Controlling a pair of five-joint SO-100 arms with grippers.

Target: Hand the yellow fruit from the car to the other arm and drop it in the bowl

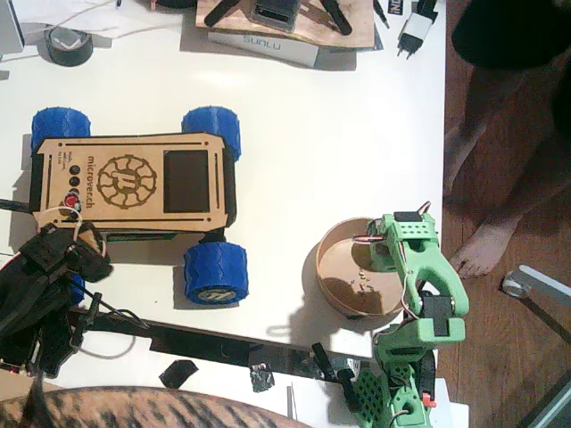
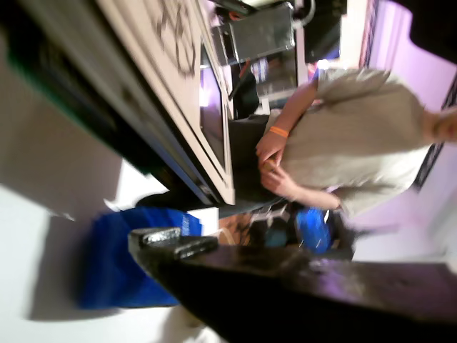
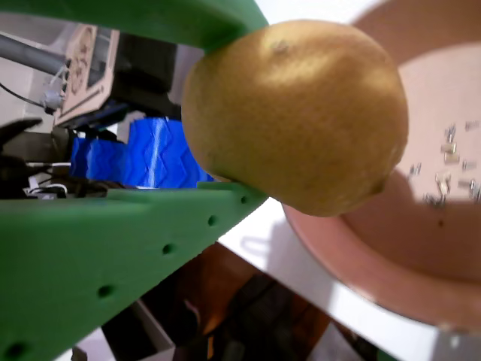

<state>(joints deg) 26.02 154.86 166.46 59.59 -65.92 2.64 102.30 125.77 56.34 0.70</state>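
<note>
Holding the yellow fruit (image 3: 294, 113) clamped over the bowl (image 3: 361, 263), the right gripper (image 1: 382, 252) is at the drop step; next it need only open. Left gripper (image 1: 62, 254): cannot tell.

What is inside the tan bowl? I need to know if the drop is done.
The round tan bowl holds only small metal parts; the green pincer grips the dull-yellow fruit above its rim, covering part.

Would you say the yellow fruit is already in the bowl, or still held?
Still held. In a wrist view the yellow fruit sits clamped between the right gripper's green jaws, above the bowl, which holds only small metal parts.
</note>
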